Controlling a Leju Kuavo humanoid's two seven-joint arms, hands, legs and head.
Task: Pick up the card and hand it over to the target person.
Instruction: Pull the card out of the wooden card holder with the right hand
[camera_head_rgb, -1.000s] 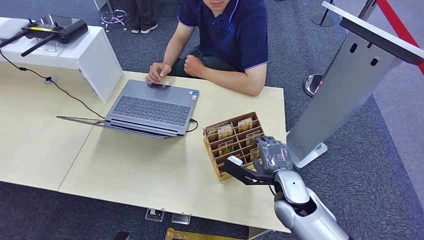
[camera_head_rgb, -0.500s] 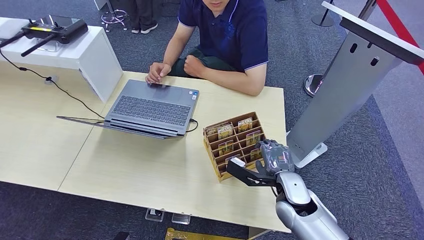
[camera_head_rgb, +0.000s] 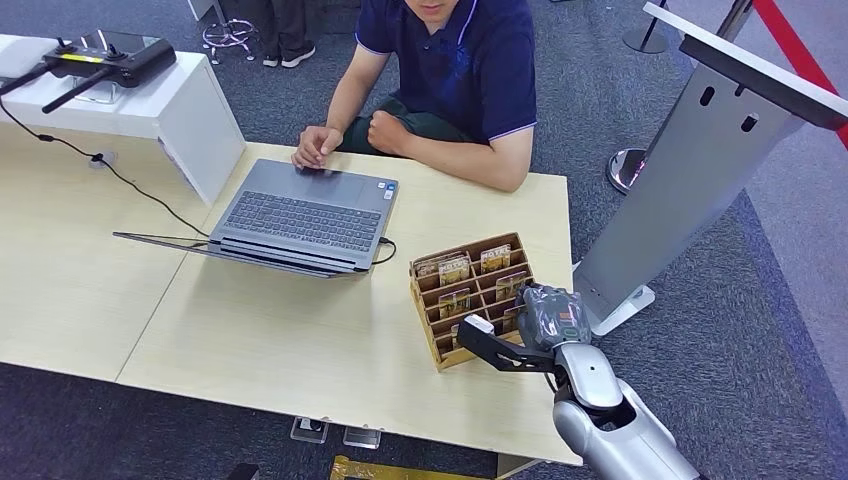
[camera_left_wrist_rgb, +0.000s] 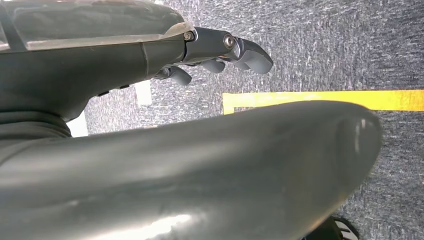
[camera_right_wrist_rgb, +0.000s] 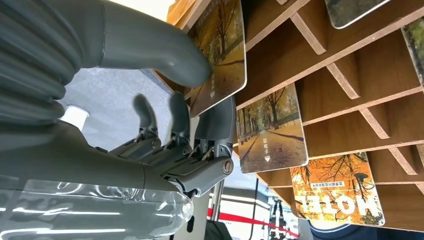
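On my head cam, far left: white side stand (camera_head_rgb: 185, 105) w/ a black antenna'd controller (camera_head_rgb: 105, 58) on top, black cable (camera_head_rgb: 130, 185) trailing from it across the pale wood table (camera_head_rgb: 250, 340). Next over, an open grey laptop (camera_head_rgb: 305, 215) lying flat, keyboard up. Behind it sits a person in a navy polo shirt (camera_head_rgb: 460, 65), one hand (camera_head_rgb: 317, 145) on the laptop's far edge, other fist tucked in near the chest.

Right of the laptop, near the table's right end: slotted brown wooden card rack (camera_head_rgb: 470, 295), several compartments holding autumn-tree picture cards. My right hand (camera_head_rgb: 545, 315) is at the rack's right side, silver arm coming up from below the table edge.

R wrist cam shows it close: thick grey thumb (camera_right_wrist_rgb: 155, 55) pressed on the face of one autumn-tree card (camera_right_wrist_rgb: 222, 55), a dark finger (camera_right_wrist_rgb: 215, 125) behind the same card, so I read it as pinching that card. Card sits at the rack's edge slot; can't tell if it's fully out of the slot. Two more cards (camera_right_wrist_rgb: 272, 127) in slots beside it, one printed "HOTEL" (camera_right_wrist_rgb: 340, 192).

Far right on head cam: tilted grey metal sign stand (camera_head_rgb: 700, 170) on blue-grey carpet (camera_head_rgb: 780, 330), just beside the table.

L wrist cam: left hand (camera_left_wrist_rgb: 220, 52) over carpet w/ a yellow floor stripe (camera_left_wrist_rgb: 320, 99), fingers loosely curled, apart, nothing in them.
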